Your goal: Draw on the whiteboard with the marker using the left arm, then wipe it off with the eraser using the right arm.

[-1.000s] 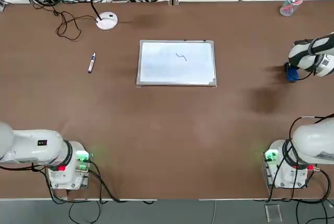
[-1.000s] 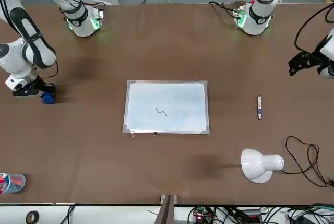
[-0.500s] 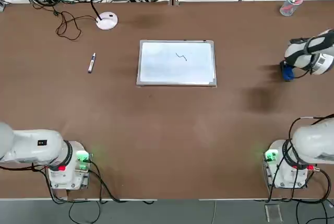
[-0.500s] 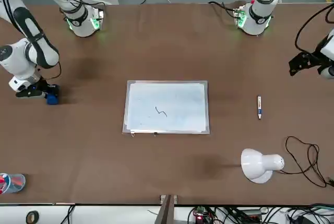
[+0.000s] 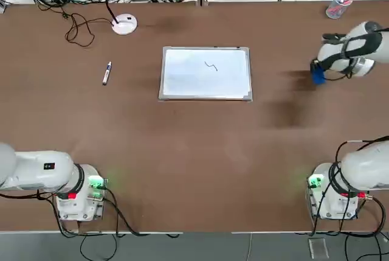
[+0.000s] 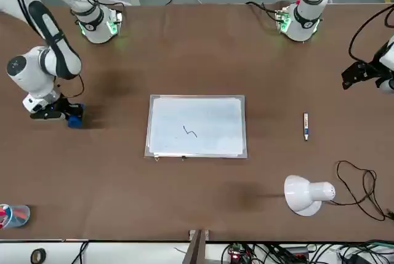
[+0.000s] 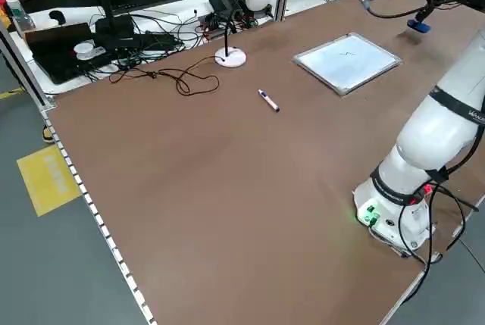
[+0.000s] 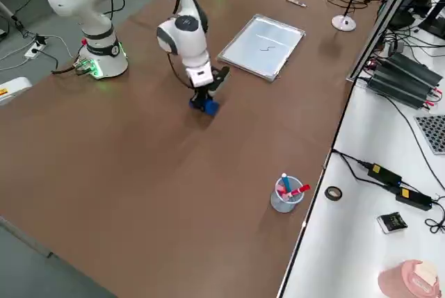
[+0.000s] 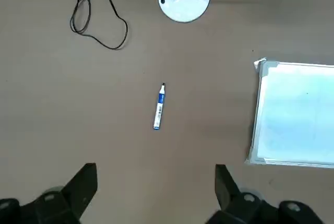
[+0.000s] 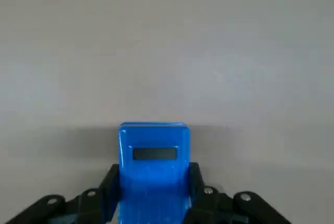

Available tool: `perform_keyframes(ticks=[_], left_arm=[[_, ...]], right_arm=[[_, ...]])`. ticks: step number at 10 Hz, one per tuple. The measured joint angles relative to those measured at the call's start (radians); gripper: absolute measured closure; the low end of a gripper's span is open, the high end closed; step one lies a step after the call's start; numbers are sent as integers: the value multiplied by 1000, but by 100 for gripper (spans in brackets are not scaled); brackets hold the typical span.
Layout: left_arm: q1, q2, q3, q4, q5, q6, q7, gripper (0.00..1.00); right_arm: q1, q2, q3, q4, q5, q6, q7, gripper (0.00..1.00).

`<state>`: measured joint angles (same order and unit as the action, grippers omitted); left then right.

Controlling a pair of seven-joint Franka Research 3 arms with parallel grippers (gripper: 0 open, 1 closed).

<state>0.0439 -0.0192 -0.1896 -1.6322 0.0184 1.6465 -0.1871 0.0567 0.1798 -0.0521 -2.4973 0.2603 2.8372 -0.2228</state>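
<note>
The whiteboard (image 5: pixel 205 84) lies flat at the table's middle with a small dark squiggle (image 5: pixel 211 66) on it. The marker (image 5: pixel 107 72) rests on the table to the board's left, apart from it, also in the left wrist view as the marker (image 9: pixel 159 108). My left gripper (image 9: pixel 155 172) hangs open high above it, near the table's left edge (image 6: pixel 352 77). To the board's right, my right gripper (image 5: pixel 320 72) is shut on the blue eraser (image 5: pixel 316 77), low over the tabletop. The eraser (image 10: pixel 154 151) sticks out past the shut fingers (image 10: pixel 194 179).
A white desk lamp (image 5: pixel 124 24) and a loose black cable (image 5: pixel 78 30) sit at the far left. A clear cup with red items (image 5: pixel 336 6) stands at the far right corner. Both arm bases (image 5: pixel 82 194) (image 5: pixel 328 194) are at the near edge.
My right gripper has carried the eraser leftward across the table, toward the whiteboard. The left arm, marker and whiteboard have stayed still.
</note>
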Motion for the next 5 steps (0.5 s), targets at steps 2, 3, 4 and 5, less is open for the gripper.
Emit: perform_keyframes(ticks=[2, 3, 4, 5], left_arm=[[2, 0, 1, 0, 0, 0, 0, 0], [2, 0, 2, 0, 0, 0, 0, 0], [3, 0, 2, 0, 0, 0, 0, 0], [5, 0, 2, 0, 0, 0, 0, 0]], right_arm=[[91, -21, 2, 36, 0, -37, 125, 44], [140, -26, 2, 56, 1, -48, 191, 44], [189, -27, 3, 78, 1, -60, 254, 44], [232, -27, 3, 99, 1, -71, 308, 44]])
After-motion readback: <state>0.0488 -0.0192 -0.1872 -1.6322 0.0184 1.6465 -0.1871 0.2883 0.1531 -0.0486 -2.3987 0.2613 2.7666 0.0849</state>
